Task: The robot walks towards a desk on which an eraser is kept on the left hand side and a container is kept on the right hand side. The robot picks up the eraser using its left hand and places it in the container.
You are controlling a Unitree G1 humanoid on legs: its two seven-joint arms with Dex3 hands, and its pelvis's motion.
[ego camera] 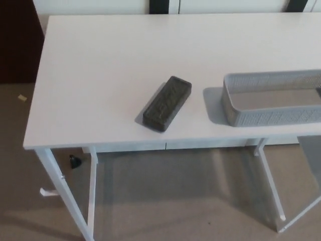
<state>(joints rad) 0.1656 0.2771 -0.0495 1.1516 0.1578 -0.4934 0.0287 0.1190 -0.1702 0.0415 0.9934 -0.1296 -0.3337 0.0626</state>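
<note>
White desk (115,75) spanning most of the head view, top flat and matte, right end cut off by the picture edge. Thin white legs (65,193) at the left front corner, a second pair (271,186) at the right; a pale drawer front or panel just under the front edge, seam barely legible. Beige carpet (165,201) below and in front. Dark brown surface (17,45) at far left beyond the desk, nature unclear. White wall or cabinet strip along the top edge, broken by dark vertical gaps (159,6).

Grey perforated container (271,115) on the right part of the desk, long side roughly parallel to the front edge, right end out of frame; interior visible as far as shown, nothing seen inside. Dark grey eraser (167,103) lying flat, left of the container and apart from it, near the front edge, set diagonally with the far end turned toward the container. Open desk surface between and around both.

Small black object (75,161) on the floor behind the left leg, identity unclear. White hook-shaped piece (46,192) low at left, partly hidden.

Neither hand in view; finger state impossible to tell
</note>
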